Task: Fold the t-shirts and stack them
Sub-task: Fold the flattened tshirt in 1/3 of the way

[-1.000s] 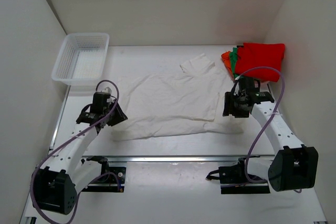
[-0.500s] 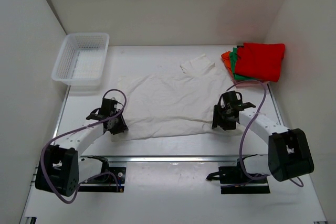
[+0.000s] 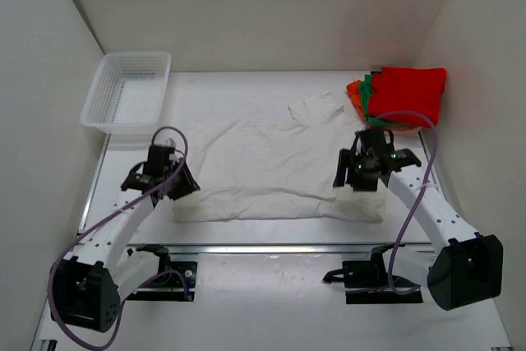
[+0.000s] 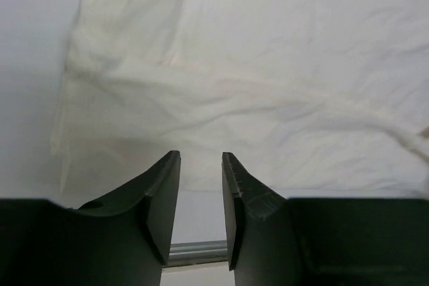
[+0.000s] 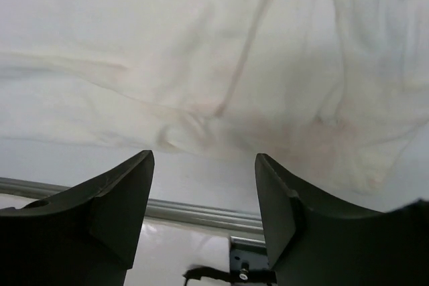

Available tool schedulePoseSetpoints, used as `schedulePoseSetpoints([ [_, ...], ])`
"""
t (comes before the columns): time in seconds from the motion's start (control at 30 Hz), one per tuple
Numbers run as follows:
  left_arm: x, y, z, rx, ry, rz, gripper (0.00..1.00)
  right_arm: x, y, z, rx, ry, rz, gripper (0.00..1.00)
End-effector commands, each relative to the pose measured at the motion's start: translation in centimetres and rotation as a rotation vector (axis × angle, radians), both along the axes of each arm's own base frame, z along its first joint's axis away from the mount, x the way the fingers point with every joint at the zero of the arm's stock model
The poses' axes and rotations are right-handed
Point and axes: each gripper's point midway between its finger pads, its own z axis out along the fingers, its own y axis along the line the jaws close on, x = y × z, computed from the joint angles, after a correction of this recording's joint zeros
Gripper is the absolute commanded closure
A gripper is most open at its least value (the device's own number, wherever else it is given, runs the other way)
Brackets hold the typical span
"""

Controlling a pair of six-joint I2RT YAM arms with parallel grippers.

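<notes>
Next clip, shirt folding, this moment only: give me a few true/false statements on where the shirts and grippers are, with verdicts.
1. The white t-shirt lies spread out on the table. True.
2. The red t-shirt sits inside the mesh basket. False: it tops the folded pile at the far right corner, over the green t-shirt and the orange t-shirt, well apart from the basket at the far left.
3. The right gripper is open, with nothing between its fingers. True.
4. The left gripper is shut on a sleeve. False: its fingers stand apart, with no cloth between them, by the white t-shirt's near left corner.
</notes>
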Motion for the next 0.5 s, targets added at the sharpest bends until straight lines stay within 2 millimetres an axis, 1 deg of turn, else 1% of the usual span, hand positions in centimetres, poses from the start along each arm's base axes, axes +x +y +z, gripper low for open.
schedulePoseSetpoints([
  [0.0, 4.8, -0.4, 6.8, -0.04, -0.146, -0.021, 0.57, 5.0, 0.5, 6.7, 0.005, -0.175, 0.036, 0.4],
  [0.03, 6.7, -0.5, 8.2, -0.029, -0.173, -0.027, 0.56, 6.7, 0.6, 7.7, 0.002, -0.206, 0.042, 0.38],
  [0.07, 8.4, -0.5, 9.7, -0.023, -0.212, -0.027, 0.56, 8.4, 0.4, 7.7, -0.017, -0.225, 0.049, 0.35],
  [0.1, 9.8, -0.7, 9.3, -0.019, -0.196, -0.029, 0.56, 10.4, 0.1, 9.5, -0.024, -0.279, 0.052, 0.31],
  [0.13, 11.7, -0.7, 9.4, -0.012, -0.203, -0.03, 0.56, 12.6, 0.3, 10.1, -0.03, -0.296, 0.053, 0.29],
  [0.17, 13.3, -0.7, 9.1, 0.007, -0.194, -0.024, 0.56, 14.6, 0.2, 9.3, -0.051, -0.301, 0.061, 0.28],
  [0.2, 14.2, -0.5, 8.7, 0.018, -0.189, -0.02, 0.56, 16.8, 0.2, 11.0, -0.061, -0.367, 0.068, 0.25],
  [0.23, 15.8, -0.4, 8.4, 0.023, -0.192, -0.016, 0.57, 18.7, 0.5, 10.9, -0.064, -0.373, 0.082, 0.24],
  [0.27, 17.1, -0.1, 7.7, 0.044, -0.187, -0.007, 0.56, 20.3, 0.8, 9.8, -0.07, -0.366, 0.091, 0.22],
  [0.3, 18.4, 0.7, 7.8, 0.048, -0.202, 0.02, 0.56, 22.5, 0.8, 9.8, -0.077, -0.39, 0.094, 0.21],
  [0.33, 19.2, 1.3, 6.6, 0.054, -0.194, 0.032, 0.56, 23.9, 0.8, 10.8, -0.083, -0.422, 0.098, 0.2],
  [0.37, 19.8, 1.4, 5.9, 0.059, -0.183, 0.042, 0.55, 25.4, 1.1, 9.9, -0.095, -0.425, 0.105, 0.2],
  [0.4, 20.8, 2.2, 6.1, 0.06, -0.208, 0.064, 0.54, 27.2, 0.7, 11.0, -0.117, -0.475, 0.093, 0.2],
  [0.43, 21.6, 3.0, 5.4, 0.086, -0.209, 0.086, 0.54, 28.9, 0.7, 10.7, -0.135, -0.495, 0.098, 0.2],
  [0.47, 22.5, 3.4, 4.8, 0.097, -0.216, 0.086, 0.54, 29.8, 0.6, 9.3, -0.144, -0.479, 0.106, 0.2],
])
